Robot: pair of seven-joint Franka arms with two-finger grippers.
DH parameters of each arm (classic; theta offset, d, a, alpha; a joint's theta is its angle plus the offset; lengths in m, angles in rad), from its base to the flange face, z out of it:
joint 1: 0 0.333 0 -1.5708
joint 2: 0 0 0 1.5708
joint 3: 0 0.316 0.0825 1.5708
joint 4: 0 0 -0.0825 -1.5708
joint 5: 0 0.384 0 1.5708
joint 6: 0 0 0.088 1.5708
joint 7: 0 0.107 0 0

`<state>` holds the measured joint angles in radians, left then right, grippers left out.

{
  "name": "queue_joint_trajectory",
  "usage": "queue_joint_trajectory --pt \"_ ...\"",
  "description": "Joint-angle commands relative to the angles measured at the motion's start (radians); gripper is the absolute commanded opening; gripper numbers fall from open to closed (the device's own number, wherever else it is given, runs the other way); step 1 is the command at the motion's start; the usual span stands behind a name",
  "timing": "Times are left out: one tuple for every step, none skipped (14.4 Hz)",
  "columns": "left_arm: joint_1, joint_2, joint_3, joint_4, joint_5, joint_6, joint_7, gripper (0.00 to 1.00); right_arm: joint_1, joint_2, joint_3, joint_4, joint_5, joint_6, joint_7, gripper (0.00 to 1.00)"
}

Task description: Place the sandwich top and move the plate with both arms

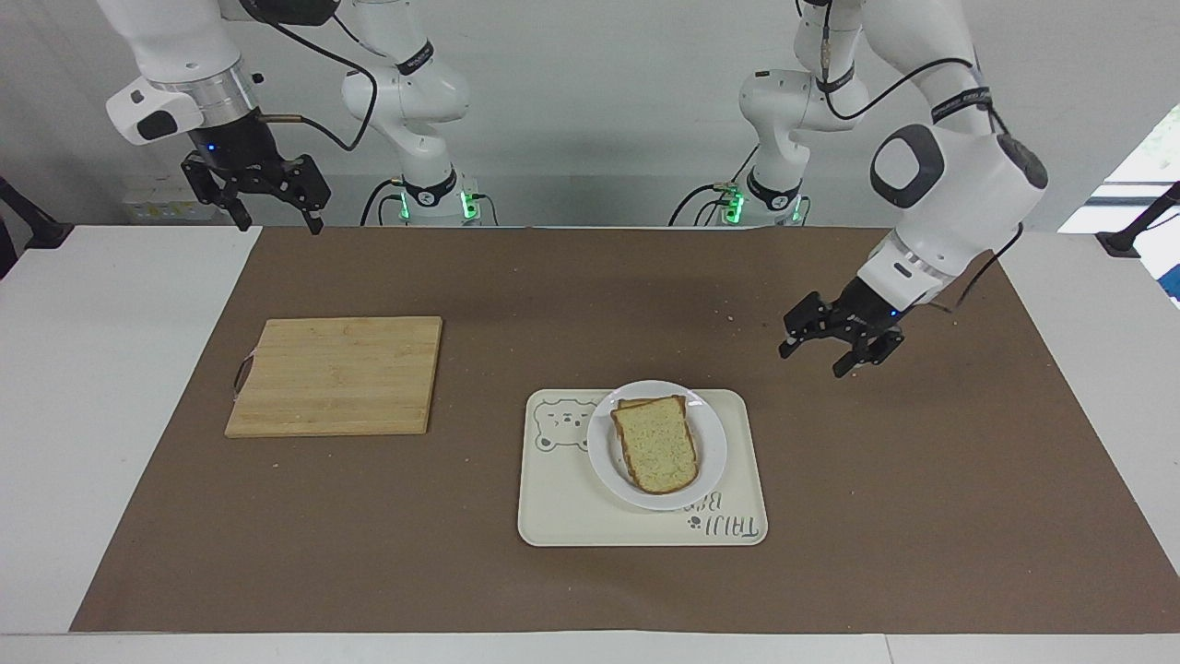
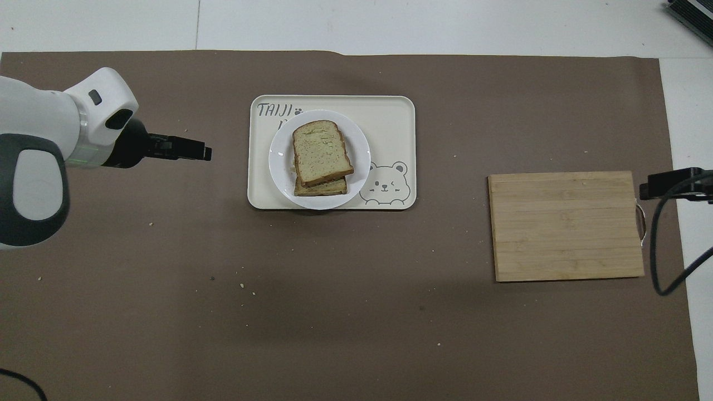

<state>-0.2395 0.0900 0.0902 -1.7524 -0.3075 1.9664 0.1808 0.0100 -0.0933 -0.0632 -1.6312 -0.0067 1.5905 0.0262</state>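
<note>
the sandwich top (image 1: 656, 444) lies on a lower slice of bread (image 2: 320, 188), a little askew so the lower slice's edge shows at the end nearer the robots. both sit on the plate (image 1: 711, 458), and the plate rests on a cream tray (image 1: 572, 512) with a bear drawing, near the middle of the brown mat (image 1: 590, 581). the left gripper (image 1: 815, 356) hangs in the air over bare mat toward the left arm's end of the table, well apart from the plate and tray, its two fingers spread wide with nothing between them. the right gripper (image 1: 279, 221) is raised high near its own base, over the edge of the mat at the right arm's end, where that arm waits; its fingers also stand apart and hold nothing. a wooden cutting board (image 1: 336, 374) lies flat on the mat toward the right arm's end, well apart from the tray. a few crumbs (image 2: 245, 287) are scattered on the mat nearer the robots than the tray.
</note>
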Motion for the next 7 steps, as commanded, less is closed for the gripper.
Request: queue_joint_trajectory --pt "-0.001 -0.003 0.017 0.140 0.154 -0.203 -0.017 1.00 -0.004 -0.016 -0.006 -0.024 0.013 0.023 -0.031 1.00" --pt "-0.001 -0.004 0.028 0.184 0.195 -0.246 -0.015 1.00 -0.004 -0.017 -0.004 -0.024 0.014 0.023 -0.031 1.00" --pt "-0.001 -0.006 0.035 0.221 0.229 -0.282 -0.011 1.00 -0.004 -0.017 -0.004 -0.024 0.013 0.023 -0.031 1.00" --pt "-0.003 -0.007 0.049 0.249 0.252 -0.338 -0.011 1.00 -0.004 -0.016 -0.004 -0.024 0.013 0.022 -0.029 1.00" --pt "-0.003 -0.022 0.058 0.273 0.260 -0.387 -0.009 1.00 -0.002 -0.017 -0.004 -0.024 0.013 0.020 -0.028 1.00" --pt "-0.004 -0.044 0.066 0.312 0.260 -0.434 -0.011 1.00 -0.001 -0.017 -0.004 -0.024 0.013 0.020 -0.028 1.00" --pt "-0.003 -0.071 0.068 0.335 0.260 -0.472 -0.009 1.00 -0.001 -0.017 -0.004 -0.024 0.013 0.022 -0.028 1.00"
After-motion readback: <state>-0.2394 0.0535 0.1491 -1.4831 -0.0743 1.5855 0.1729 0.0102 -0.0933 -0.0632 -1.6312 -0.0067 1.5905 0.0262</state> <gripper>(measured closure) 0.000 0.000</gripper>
